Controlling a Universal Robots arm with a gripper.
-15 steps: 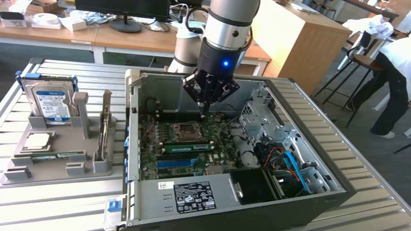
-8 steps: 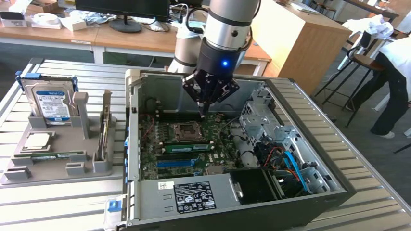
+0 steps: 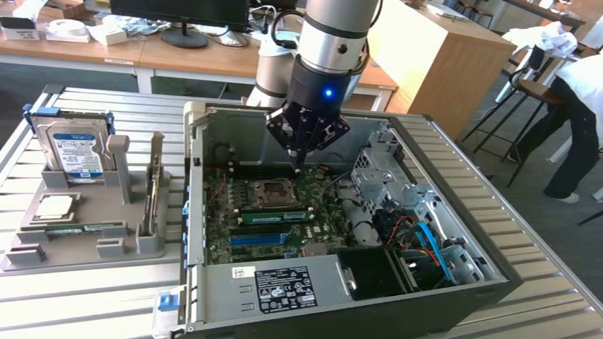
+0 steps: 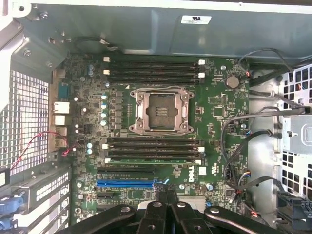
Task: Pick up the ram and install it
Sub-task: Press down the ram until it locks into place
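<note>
Currently we see the gripper (image 3: pixel 299 167) with its fingers pressed together and nothing between them, hanging inside the open computer case (image 3: pixel 202 212) above the motherboard (image 4: pixel 219 105), close to the empty CPU socket (image 4: pixel 161 110). We locate the ram (image 3: pixel 275 216) seated on edge in a memory slot between that socket and the blue expansion slot (image 4: pixel 124 185), apart from the fingertips. Outside the case, on the exterior view's left, a grey parts holder (image 3: pixel 28 258) carries a second green stick (image 3: pixel 83 228) standing on edge, a hard drive (image 3: pixel 78 152) standing upright and a square silver CPU chip (image 3: pixel 55 206).
</note>
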